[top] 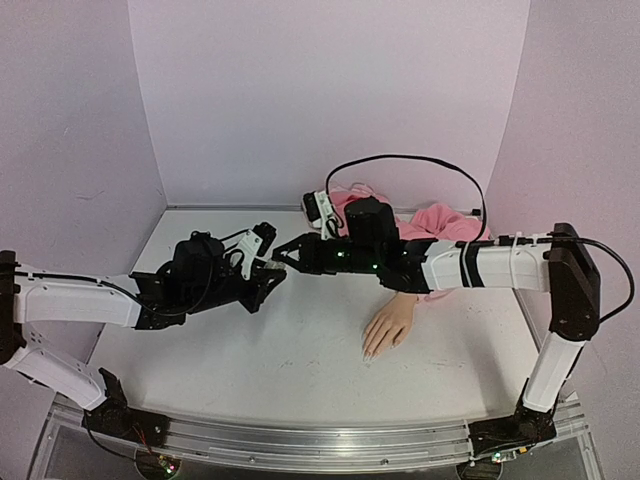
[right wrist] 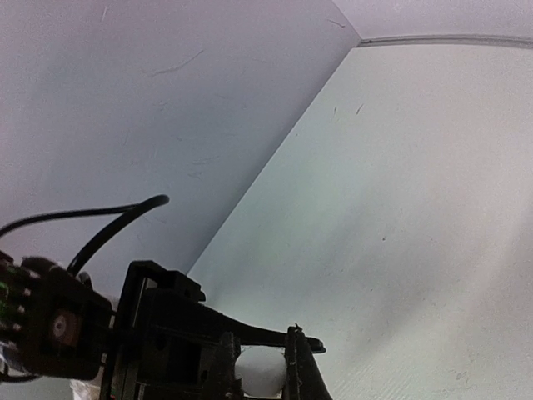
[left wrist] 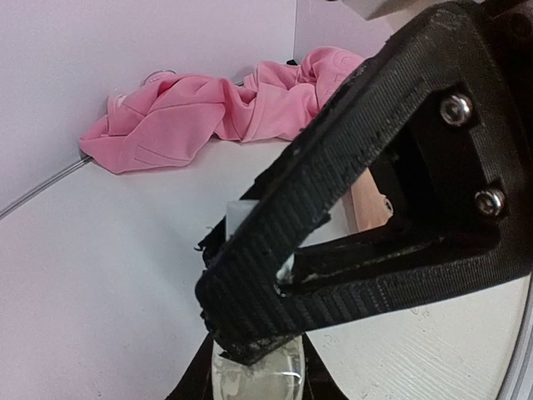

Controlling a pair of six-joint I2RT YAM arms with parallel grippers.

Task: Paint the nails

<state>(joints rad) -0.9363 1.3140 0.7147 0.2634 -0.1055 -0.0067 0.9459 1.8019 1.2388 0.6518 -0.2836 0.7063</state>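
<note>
This is a robotics lab test cell: plain lilac panels (top: 330, 100) box in a white table (top: 250, 370), the left arm (top: 70, 300) and right arm (top: 500, 265) are bolted to an aluminium rail (top: 320, 442), and a mannequin hand (top: 390, 325) lies as a prop.

There are 2 arms (top: 75, 300) (top: 480, 265), 1 mannequin hand (top: 388, 325), 1 pink hoodie (top: 440, 222) and 1 white-capped bottle (left wrist: 258, 377).

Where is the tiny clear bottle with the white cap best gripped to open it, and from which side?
By its white cap, from the right: the left gripper clamps the clear body, so only the cap sticks out, toward the right gripper, whose fingers are shut across it.
</note>
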